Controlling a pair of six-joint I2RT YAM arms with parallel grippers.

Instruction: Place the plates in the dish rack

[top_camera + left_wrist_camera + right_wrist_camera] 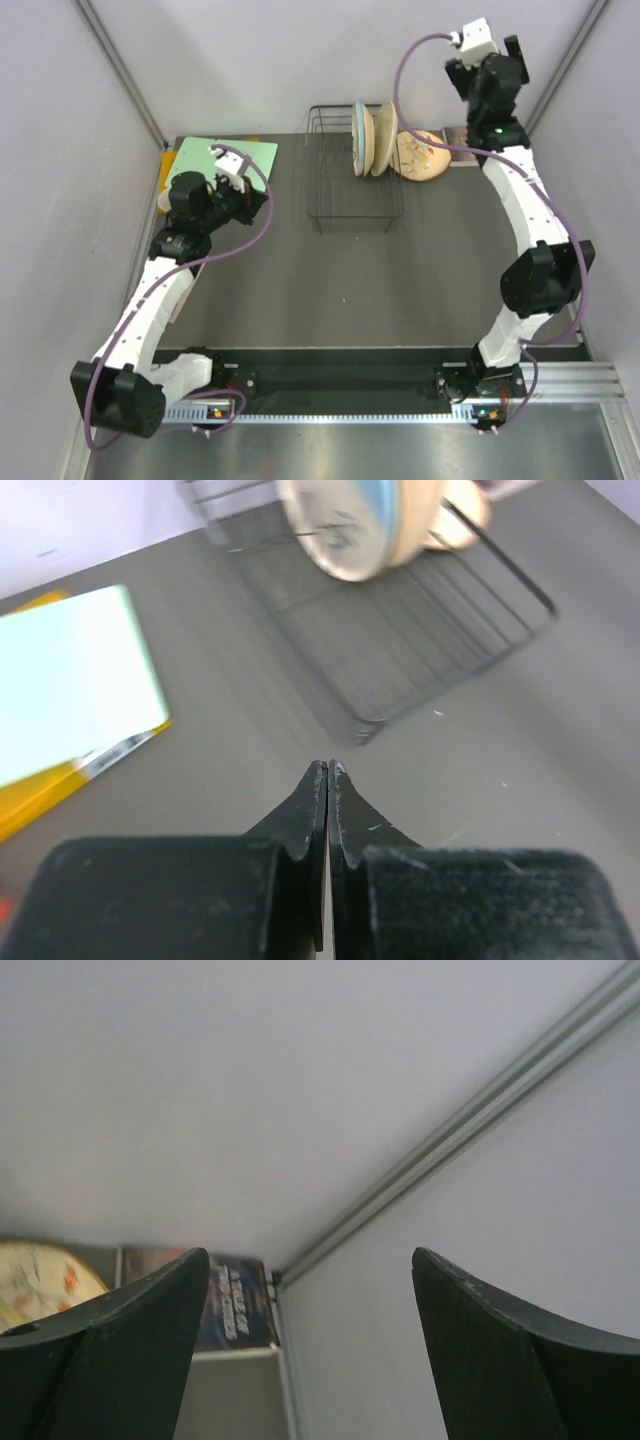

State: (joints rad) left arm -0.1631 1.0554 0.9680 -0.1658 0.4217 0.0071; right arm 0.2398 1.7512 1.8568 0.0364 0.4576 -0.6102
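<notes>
The black wire dish rack (345,190) stands at the back of the table. A light blue plate (357,138) and a cream plate (383,138) stand on edge at its right end. A peach plate with a bird-and-leaf pattern (420,155) lies flat beside them, apparently just outside the rack's right side. My right gripper (310,1260) is open and empty, raised high above that plate and facing the back right corner. My left gripper (328,772) is shut on nothing, well above the table left of the rack (400,630), with the plates (345,530) ahead of it.
A green folder (225,155) lies at the back left on something yellow (40,790). A dark book (235,1305) lies by the back right corner, to the right of the patterned plate (30,1280). Walls close in on three sides.
</notes>
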